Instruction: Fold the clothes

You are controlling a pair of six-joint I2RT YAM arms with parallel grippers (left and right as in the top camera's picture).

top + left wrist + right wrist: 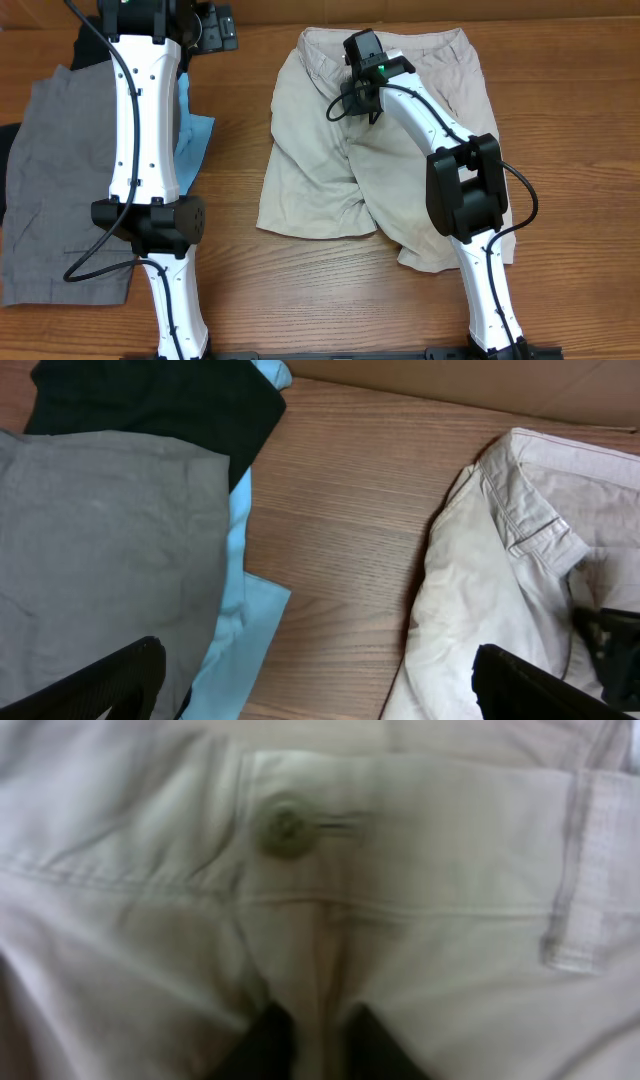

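Note:
Pale cream-beige shorts (320,170) lie spread flat in the middle of the table, waistband at the far side. My right gripper (358,95) is down on their front, just below the waistband. In the right wrist view its fingers (315,1042) are closing on a ridge of beige cloth at the fly, below the button (285,830). My left gripper (205,30) is at the far left. In the left wrist view it is wide open and empty (320,690) above bare wood between the light-blue piece (240,630) and the beige shorts (470,610).
Grey shorts (60,180) lie at the left edge, over a light-blue piece (195,140) and a black piece (90,45). The left arm (145,120) stretches over them. A cardboard wall (480,385) runs along the table's far edge.

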